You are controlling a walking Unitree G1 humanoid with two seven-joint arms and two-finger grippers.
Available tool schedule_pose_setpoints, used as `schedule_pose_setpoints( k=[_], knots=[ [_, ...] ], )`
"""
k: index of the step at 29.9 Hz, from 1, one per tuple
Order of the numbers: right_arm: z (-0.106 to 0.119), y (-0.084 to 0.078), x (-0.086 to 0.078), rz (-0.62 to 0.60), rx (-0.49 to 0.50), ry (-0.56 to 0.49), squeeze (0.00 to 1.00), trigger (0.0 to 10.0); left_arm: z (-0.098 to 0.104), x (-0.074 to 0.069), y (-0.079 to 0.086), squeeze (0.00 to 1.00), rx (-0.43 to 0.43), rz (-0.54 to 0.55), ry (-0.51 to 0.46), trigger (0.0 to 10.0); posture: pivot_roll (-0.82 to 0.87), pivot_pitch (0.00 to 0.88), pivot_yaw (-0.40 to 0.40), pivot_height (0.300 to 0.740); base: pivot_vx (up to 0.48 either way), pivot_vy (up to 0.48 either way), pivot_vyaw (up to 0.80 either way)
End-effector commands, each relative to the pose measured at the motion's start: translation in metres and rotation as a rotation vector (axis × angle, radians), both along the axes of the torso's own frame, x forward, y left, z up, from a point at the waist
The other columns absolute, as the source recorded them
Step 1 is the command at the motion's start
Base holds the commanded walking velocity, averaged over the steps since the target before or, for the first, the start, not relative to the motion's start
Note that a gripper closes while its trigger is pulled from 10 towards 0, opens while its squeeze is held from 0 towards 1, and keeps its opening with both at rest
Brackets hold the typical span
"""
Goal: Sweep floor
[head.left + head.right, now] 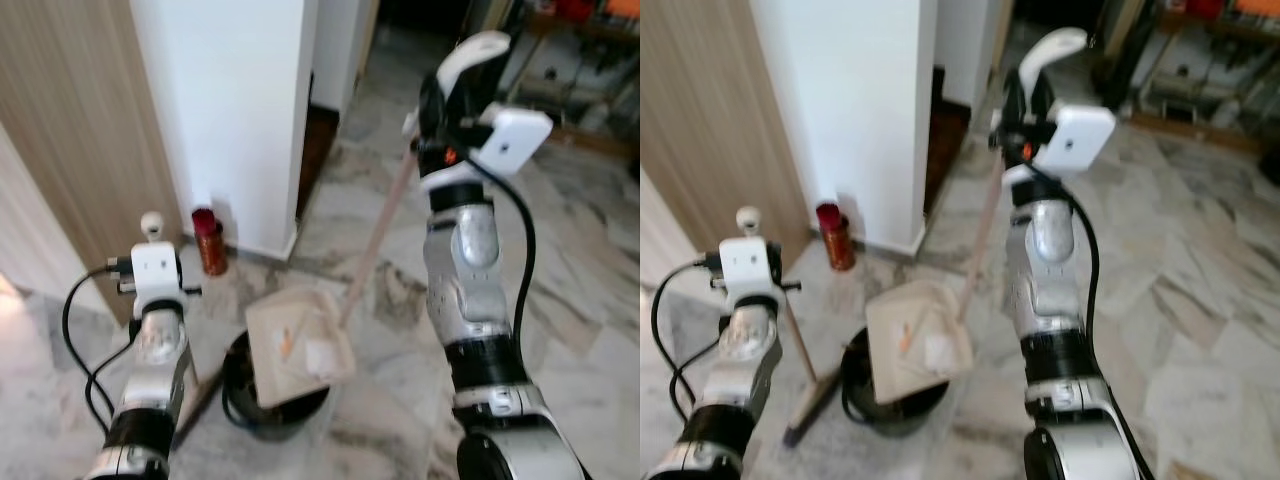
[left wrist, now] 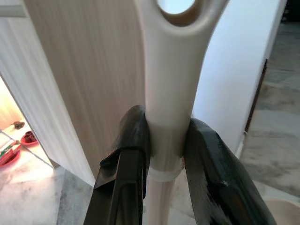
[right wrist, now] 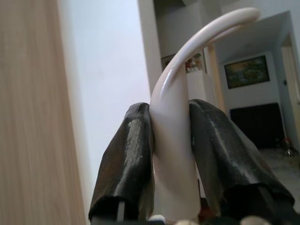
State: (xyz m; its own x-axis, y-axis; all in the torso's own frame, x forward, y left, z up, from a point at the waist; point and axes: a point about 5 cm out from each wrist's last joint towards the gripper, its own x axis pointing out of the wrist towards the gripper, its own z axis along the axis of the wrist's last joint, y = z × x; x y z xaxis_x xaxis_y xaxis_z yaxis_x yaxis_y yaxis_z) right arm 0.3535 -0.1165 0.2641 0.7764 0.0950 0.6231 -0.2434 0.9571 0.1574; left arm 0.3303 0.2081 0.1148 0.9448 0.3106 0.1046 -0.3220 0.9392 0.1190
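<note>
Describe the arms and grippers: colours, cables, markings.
Both arms are silver segments with black joint bands. The left arm has a white wrist box and looping black cables; the right arm has a white wrist box, one black cable and a small orange light. Left gripper and right gripper have scuffed black fingers.

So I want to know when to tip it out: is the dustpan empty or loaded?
Loaded. The dustpan, held over the black bin, carries an orange scrap and pale litter.
</note>
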Motion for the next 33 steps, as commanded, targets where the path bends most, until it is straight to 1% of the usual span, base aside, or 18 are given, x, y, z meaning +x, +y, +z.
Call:
schedule_pose_setpoints(
  k=[1, 6, 7, 11, 13, 17, 19, 26, 29, 31, 33],
  knots=[
    [0.022, -0.003, -0.008, -0.003, 0.0, -0.123, 0.0, 10.0, 0.01, 0.003, -0.006, 0.0, 0.004, -0.018, -0.044, 10.0, 0.16, 0.0, -0.08, 0.74, 0.0, 0.0, 0.0],
    [0.028, 0.006, -0.013, 0.022, -0.051, -0.182, 0.0, 10.0, 0.01, 0.003, -0.006, 0.0, -0.001, -0.023, -0.048, 10.0, 0.16, 0.0, -0.079, 0.74, 0.0, 0.0, 0.0],
    [0.031, 0.01, -0.017, 0.037, -0.076, -0.218, 0.0, 10.0, 0.01, 0.003, -0.006, 0.0, -0.002, -0.026, -0.053, 10.0, 0.16, 0.0, -0.078, 0.74, 0.0, 0.0, 0.0],
    [0.035, 0.021, -0.023, 0.067, -0.138, -0.279, 0.0, 10.0, 0.011, 0.003, -0.006, 0.0, -0.003, -0.03, -0.055, 10.0, 0.16, 0.0, -0.076, 0.74, 0.0, 0.0, 0.0],
    [0.036, 0.032, -0.029, 0.102, -0.198, -0.33, 0.0, 10.0, 0.011, 0.003, -0.007, 0.0, -0.002, -0.035, -0.058, 10.0, 0.15, 0.0, -0.075, 0.74, 0.0, 0.0, 0.0],
    [0.035, 0.045, -0.036, 0.148, -0.275, -0.371, 0.0, 10.0, 0.011, 0.003, -0.007, 0.0, -0.003, -0.038, -0.061, 10.0, 0.16, 0.0, -0.075, 0.74, 0.0, 0.0, 0.0],
    [0.033, 0.054, -0.041, 0.168, -0.327, -0.402, 0.0, 10.0, 0.012, 0.003, -0.008, 0.0, -0.005, -0.042, -0.064, 10.0, 0.16, 0.0, -0.075, 0.74, 0.0, 0.0, 0.0],
    [0.03, 0.069, -0.049, 0.202, -0.407, -0.46, 0.0, 10.0, 0.012, 0.002, -0.009, 0.0, -0.007, -0.048, -0.069, 10.0, 0.15, 0.0, -0.075, 0.74, 0.0, 0.0, 0.0],
    [0.029, 0.078, -0.056, 0.228, -0.449, -0.495, 0.0, 10.0, 0.012, 0.002, -0.01, 0.0, -0.009, -0.051, -0.073, 10.0, 0.15, 0.0, -0.076, 0.74, 0.0, 0.0, 0.0],
    [0.029, 0.079, -0.056, 0.23, -0.452, -0.497, 0.0, 10.0, 0.012, 0.002, -0.01, 0.0, -0.009, -0.052, -0.074, 10.0, 0.15, 0.0, -0.076, 0.74, 0.0, 0.0, 0.0],
    [0.029, 0.085, -0.061, 0.245, -0.475, -0.525, 0.0, 10.0, 0.012, 0.002, -0.011, 0.0, -0.01, -0.054, -0.075, 10.0, 0.15, 0.0, -0.077, 0.74, 0.0, 0.0, 0.0]
  ],
)
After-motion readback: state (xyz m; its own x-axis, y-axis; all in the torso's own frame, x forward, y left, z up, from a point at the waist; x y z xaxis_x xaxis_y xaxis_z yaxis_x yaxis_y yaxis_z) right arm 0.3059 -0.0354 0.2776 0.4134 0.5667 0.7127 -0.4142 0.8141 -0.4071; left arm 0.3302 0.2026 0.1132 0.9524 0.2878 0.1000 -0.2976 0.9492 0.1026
